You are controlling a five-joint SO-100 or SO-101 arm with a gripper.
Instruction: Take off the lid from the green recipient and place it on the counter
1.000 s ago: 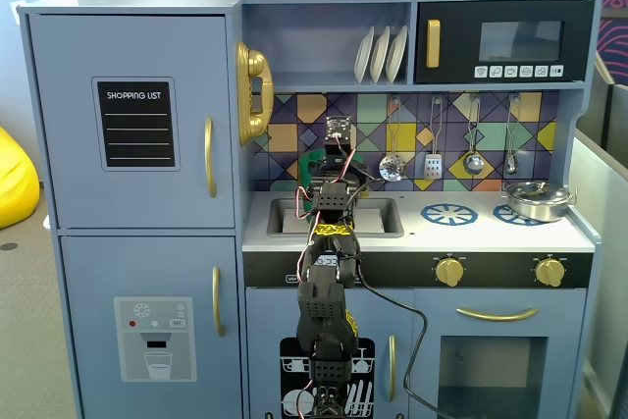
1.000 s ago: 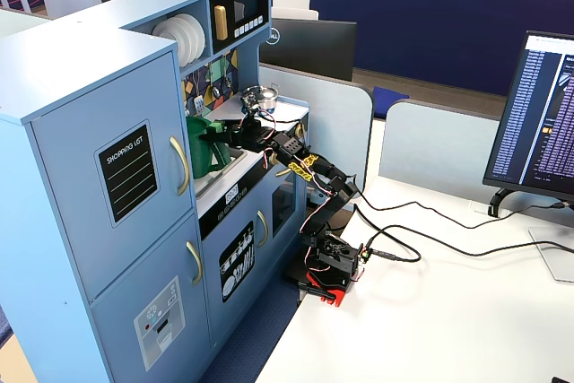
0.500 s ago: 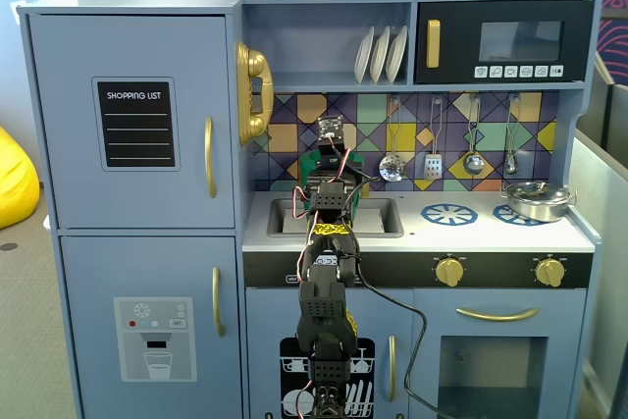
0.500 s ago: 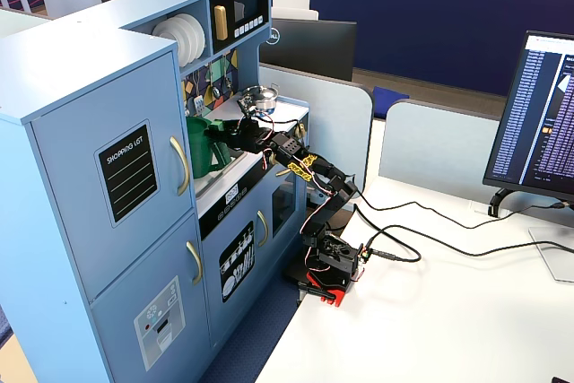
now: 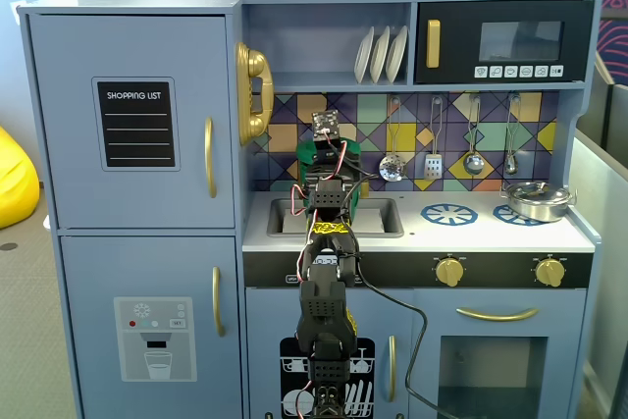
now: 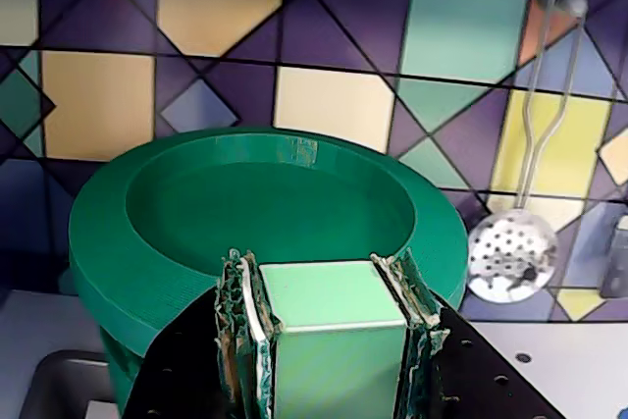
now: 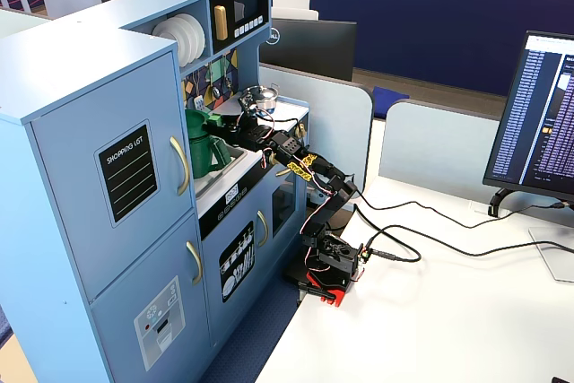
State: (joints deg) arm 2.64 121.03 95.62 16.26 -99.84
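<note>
The green lid [image 6: 265, 213], a round disc with a raised rim, lies over the top of the dark-green recipient [image 6: 218, 365]; I cannot tell whether it still rests on it. My gripper [image 6: 329, 277] is shut on the lid's light-green tab [image 6: 334, 340] at the near edge. In a fixed view the gripper [image 5: 329, 147] is above the sink with the lid [image 5: 312, 152] partly showing behind it. In another fixed view the recipient [image 7: 199, 157] stands in the sink, with the gripper [image 7: 235, 123] at its top.
A grey sink recess [image 5: 378, 218] lies under the arm. Blue burner circles [image 5: 449, 213] and a silver pot [image 5: 537, 200] sit on the counter to the right. A slotted spoon [image 6: 510, 262] and other utensils hang on the tiled back wall.
</note>
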